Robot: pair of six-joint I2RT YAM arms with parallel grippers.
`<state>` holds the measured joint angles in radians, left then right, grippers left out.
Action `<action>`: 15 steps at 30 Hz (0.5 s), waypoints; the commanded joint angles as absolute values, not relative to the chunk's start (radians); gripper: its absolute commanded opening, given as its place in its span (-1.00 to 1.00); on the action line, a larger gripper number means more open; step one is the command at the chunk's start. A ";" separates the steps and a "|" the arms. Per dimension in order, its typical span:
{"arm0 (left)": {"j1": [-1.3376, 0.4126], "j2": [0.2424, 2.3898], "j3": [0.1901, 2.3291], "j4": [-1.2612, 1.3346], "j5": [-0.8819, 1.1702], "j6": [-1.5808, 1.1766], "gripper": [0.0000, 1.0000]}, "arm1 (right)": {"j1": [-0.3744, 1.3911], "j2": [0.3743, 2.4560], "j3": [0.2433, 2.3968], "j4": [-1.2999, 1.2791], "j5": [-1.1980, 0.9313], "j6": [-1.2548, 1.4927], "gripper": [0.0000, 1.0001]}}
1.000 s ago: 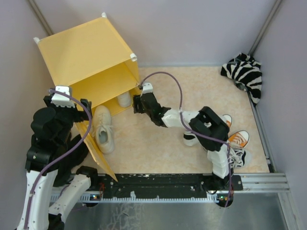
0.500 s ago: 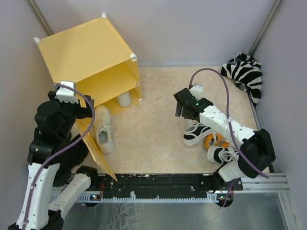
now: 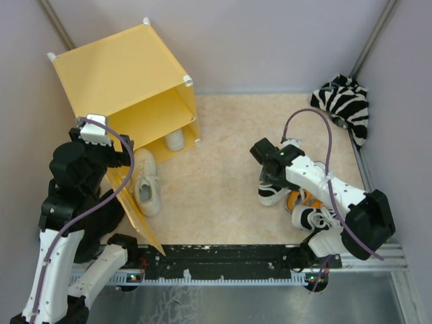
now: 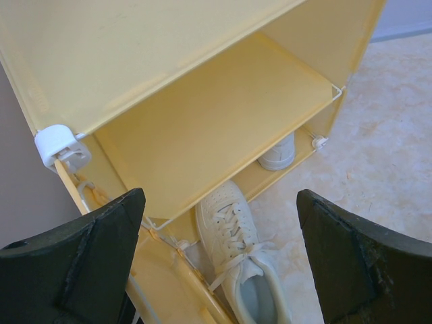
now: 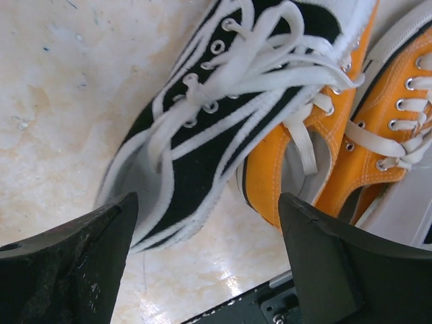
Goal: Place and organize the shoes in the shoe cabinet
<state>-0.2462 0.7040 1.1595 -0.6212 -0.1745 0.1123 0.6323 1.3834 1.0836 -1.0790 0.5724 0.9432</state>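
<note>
Since the frame half a second ago, the right gripper (image 3: 264, 151) is dropping toward the lower right of the top view, drawing in over the black-and-white sneaker (image 3: 273, 190); a full second ago it was reaching at the cabinet's mouth. In the right wrist view its jaws are standing spread wide, nothing between them, with the black-and-white sneaker (image 5: 216, 115) lying diagonally beneath, white laces loose, and 2 orange sneakers (image 5: 351, 155) touching its right side. The left gripper (image 4: 216, 263) is staying where it was half a second ago, beside the cabinet's left front corner, jaws spread and empty.

The yellow shoe cabinet (image 3: 125, 81) is sitting in the upper left of the top view, unchanged, its open front facing lower right and its door (image 3: 138, 212) swung down toward the arm bases. 1 white sneaker (image 3: 175, 139) is standing inside the bottom compartment, under the inner shelf (image 4: 223, 128), only its end showing. A cream sneaker (image 3: 144, 181) is lying just outside the opening, at the bottom centre of the left wrist view, with its toe poking under the shelf edge. Another black-and-white sneaker (image 3: 314, 217) is resting at the lower right, near the right arm's base. A zebra-striped cloth (image 3: 344, 104) is bunched in the upper right corner.

No brand mark or writing is readable on any shoe or panel.
</note>
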 commanded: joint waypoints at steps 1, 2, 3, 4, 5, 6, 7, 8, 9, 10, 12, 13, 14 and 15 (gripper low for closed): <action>-0.250 0.706 1.156 -0.618 -0.160 0.114 0.99 | 0.618 1.316 1.003 -1.078 0.594 1.035 0.67; -0.250 0.708 1.155 -0.617 -0.158 0.114 0.99 | 0.604 1.317 0.978 -1.056 0.578 1.032 0.66; -0.250 0.711 1.157 -0.618 -0.158 0.114 0.99 | 0.590 1.320 0.958 -1.013 0.562 1.023 0.65; -0.250 0.710 1.157 -0.618 -0.159 0.114 0.99 | 0.576 1.325 0.936 -0.980 0.547 1.009 0.65; -0.250 0.712 1.155 -0.616 -0.161 0.115 0.99 | 0.564 1.332 0.919 -0.955 0.534 0.999 0.65; -0.250 0.710 1.156 -0.615 -0.165 0.116 0.99 | 0.557 1.339 0.908 -0.936 0.528 0.992 0.61; -0.250 0.710 1.157 -0.616 -0.169 0.118 0.99 | 0.550 1.346 0.901 -0.923 0.528 0.984 0.54; -0.250 0.710 1.158 -0.618 -0.175 0.120 0.99 | 0.549 1.351 0.898 -0.917 0.530 0.979 0.41; -0.250 0.708 1.161 -0.619 -0.182 0.121 0.99 | 0.549 1.352 0.895 -0.913 0.532 0.976 0.00; -0.250 0.708 1.166 -0.620 -0.186 0.123 0.99 | 0.549 1.350 0.895 -0.909 0.533 0.971 -0.45; -0.250 0.707 1.172 -0.621 -0.192 0.124 0.99 | 0.550 1.334 0.893 -0.895 0.539 0.951 -1.00; -0.250 0.706 1.173 -0.619 -0.192 0.124 0.99 | 0.549 1.319 0.891 -0.877 0.538 0.923 -1.00; -0.250 0.705 1.173 -0.618 -0.192 0.124 0.99 | 0.550 1.302 0.890 -0.854 0.530 0.896 -1.00; -0.249 0.704 1.174 -0.617 -0.190 0.123 0.99 | 0.554 1.278 0.887 -0.826 0.516 0.863 -1.00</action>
